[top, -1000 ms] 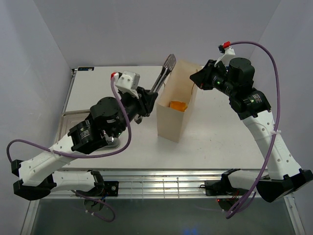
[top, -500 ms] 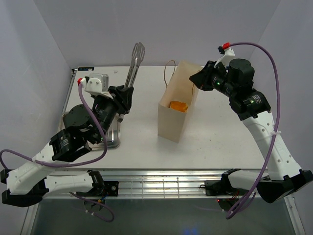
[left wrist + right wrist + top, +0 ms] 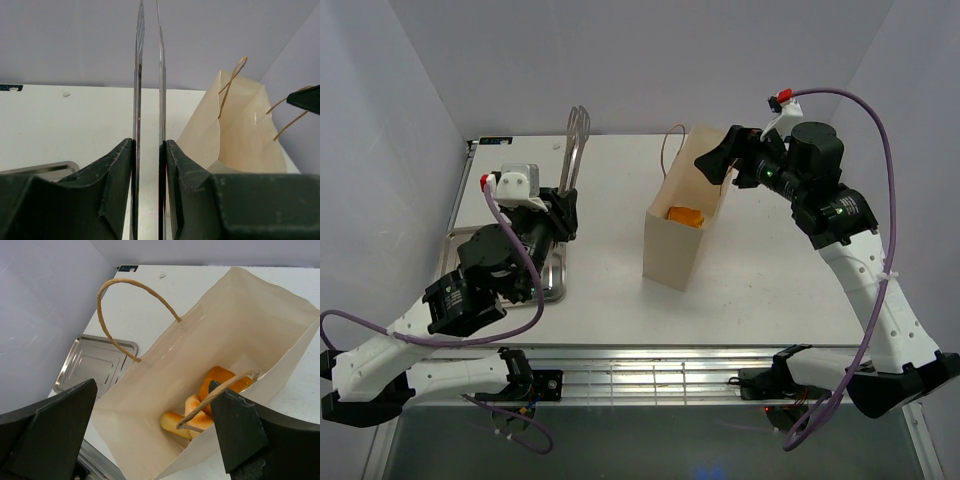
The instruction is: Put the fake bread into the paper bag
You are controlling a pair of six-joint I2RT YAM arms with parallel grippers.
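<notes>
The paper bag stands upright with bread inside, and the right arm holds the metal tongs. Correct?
No: the left gripper holds the tongs, jaws shut on them, as the left wrist view shows. The paper bag stands upright with bread inside.

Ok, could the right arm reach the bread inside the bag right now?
Probably yes: the right gripper hangs open over the paper bag's open mouth, the fake bread lying exposed at the bottom; only a string handle crosses near one finger.
</notes>
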